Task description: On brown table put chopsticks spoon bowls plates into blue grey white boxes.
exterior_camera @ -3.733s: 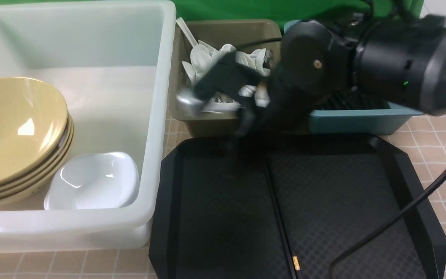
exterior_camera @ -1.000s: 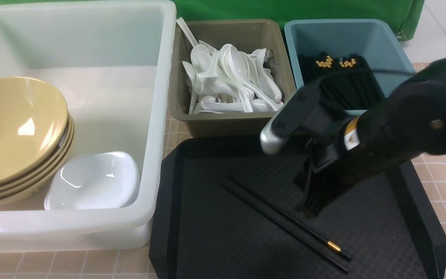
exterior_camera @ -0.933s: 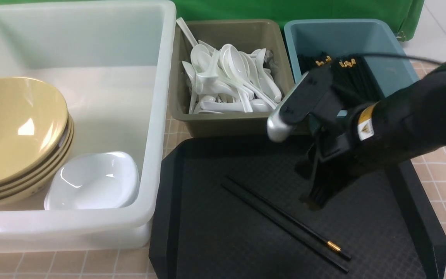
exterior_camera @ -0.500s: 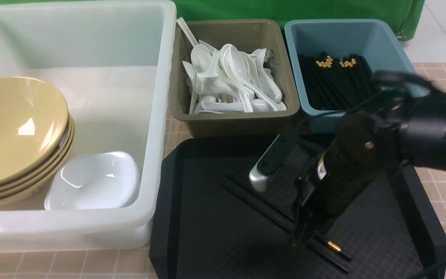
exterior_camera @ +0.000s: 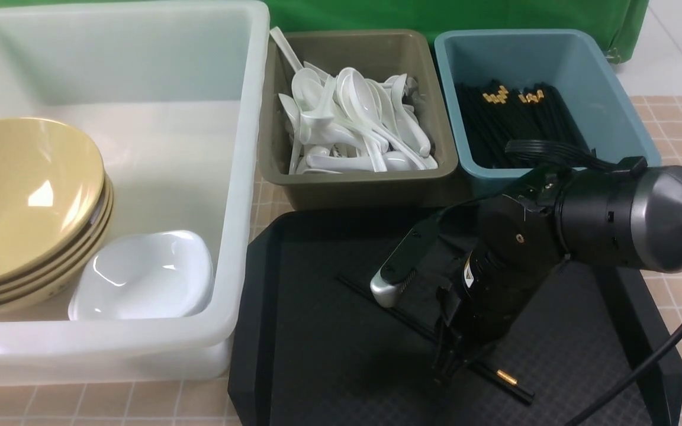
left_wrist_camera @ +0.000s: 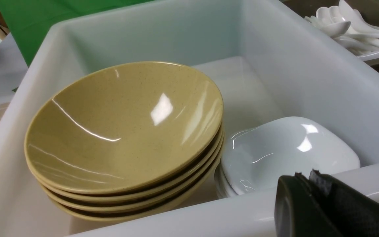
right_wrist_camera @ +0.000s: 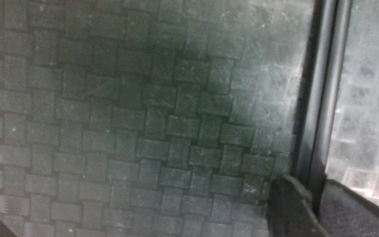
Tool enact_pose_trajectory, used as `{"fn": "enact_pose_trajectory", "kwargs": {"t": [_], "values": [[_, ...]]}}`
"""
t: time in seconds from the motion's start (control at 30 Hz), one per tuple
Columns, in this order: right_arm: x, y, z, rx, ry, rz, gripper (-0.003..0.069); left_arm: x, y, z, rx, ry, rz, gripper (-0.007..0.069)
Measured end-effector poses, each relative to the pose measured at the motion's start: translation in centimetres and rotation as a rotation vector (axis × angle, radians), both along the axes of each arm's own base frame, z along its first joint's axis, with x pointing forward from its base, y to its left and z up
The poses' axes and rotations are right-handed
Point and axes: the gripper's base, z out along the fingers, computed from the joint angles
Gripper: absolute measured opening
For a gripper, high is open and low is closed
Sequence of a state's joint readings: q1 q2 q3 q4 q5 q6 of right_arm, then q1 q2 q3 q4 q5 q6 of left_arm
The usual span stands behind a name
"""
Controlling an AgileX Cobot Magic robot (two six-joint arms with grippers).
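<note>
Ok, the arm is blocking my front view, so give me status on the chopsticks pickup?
Left gripper shut beside white box. Right gripper low on black tray, fingers either side of chopsticks, grip unconfirmed. Path to blue box looks open.

glossy mustard bowls [exterior_camera: 27,189], glossy white plates [exterior_camera: 145,275], smooth black chopsticks [right_wrist_camera: 321,98], matt textured tray [exterior_camera: 329,343], translucent plastic box [exterior_camera: 240,177]

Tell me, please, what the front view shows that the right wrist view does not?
Only the front view: the white box holding bowls and plates, the olive-grey box of spoons, the blue box. Only the right wrist view: the right end effector straddling the loose chopsticks, a finger snug on each side. Both: those chopsticks lying on the black tray.
</note>
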State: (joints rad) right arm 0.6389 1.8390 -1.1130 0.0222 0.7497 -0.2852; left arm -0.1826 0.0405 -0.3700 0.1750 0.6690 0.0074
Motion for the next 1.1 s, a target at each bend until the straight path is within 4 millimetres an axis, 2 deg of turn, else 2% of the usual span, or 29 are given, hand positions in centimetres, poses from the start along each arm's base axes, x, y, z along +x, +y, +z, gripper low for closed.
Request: {"fn": "enact_pose_trajectory", "kwargs": {"t": [0.2, 0.27, 0.37, 0.63, 0.67, 0.7, 0.73, 0.77, 0.87, 0.9, 0.97, 1.03, 1.07, 1.1], "values": [[-0.5, -0.4, 1.8, 0.033, -0.042, -0.001, 0.0141, 0.0, 0.0, 0.0, 0.000, 0.000, 0.000, 0.0001], [-0.9, -0.7, 4.6, 0.090, -0.120, 0.000, 0.0141, 0.0, 0.0, 0.0, 0.000, 0.000, 0.000, 0.0001], [-1.4, -1.1, 7.3, 0.145, -0.197, 0.009, 0.0141, 0.0, 0.0, 0.0, 0.000, 0.000, 0.000, 0.0001], [-2.6, -2.1, 11.9, 0.246, -0.362, 0.021, 0.0141, 0.0, 0.0, 0.0, 0.000, 0.000, 0.000, 0.0001], [-2.8, -2.5, 14.4, 0.306, -0.510, 0.033, 0.0141, 0.0, 0.0, 0.0, 0.000, 0.000, 0.000, 0.0001], [-2.8, -2.9, 15.9, 0.346, -0.609, 0.036, 0.0141, 0.0, 0.0, 0.0, 0.000, 0.000, 0.000, 0.0001], [-2.8, -3.0, 16.2, 0.354, -0.630, 0.036, 0.0141, 0.0, 0.0, 0.0, 0.000, 0.000, 0.000, 0.0001], [-2.3, -4.0, 18.4, 0.422, -0.798, 0.026, 0.0141, 0.0, 0.0, 0.0, 0.000, 0.000, 0.000, 0.0001], [-0.3, -6.0, 21.3, 0.542, -1.077, -0.037, 0.0141, 0.0, 0.0, 0.0, 0.000, 0.000, 0.000, 0.0001], [-0.2, -6.1, 21.4, 0.547, -1.093, -0.041, 0.0141, 0.0, 0.0, 0.0, 0.000, 0.000, 0.000, 0.0001], [2.7, -8.2, 21.6, 0.625, -1.244, -0.143, 0.0141, 0.0, 0.0, 0.0, 0.000, 0.000, 0.000, 0.0001], [5.0, -9.6, 20.4, 0.681, -1.269, -0.243, 0.0141, 0.0, 0.0, 0.0, 0.000, 0.000, 0.000, 0.0001], [6.3, -10.1, 19.0, 0.701, -1.243, -0.298, 0.0141, 0.0, 0.0, 0.0, 0.000, 0.000, 0.000, 0.0001], [6.6, -10.2, 18.7, 0.702, -1.236, -0.308, 0.0141, 0.0, 0.0, 0.0, 0.000, 0.000, 0.000, 0.0001]]}}
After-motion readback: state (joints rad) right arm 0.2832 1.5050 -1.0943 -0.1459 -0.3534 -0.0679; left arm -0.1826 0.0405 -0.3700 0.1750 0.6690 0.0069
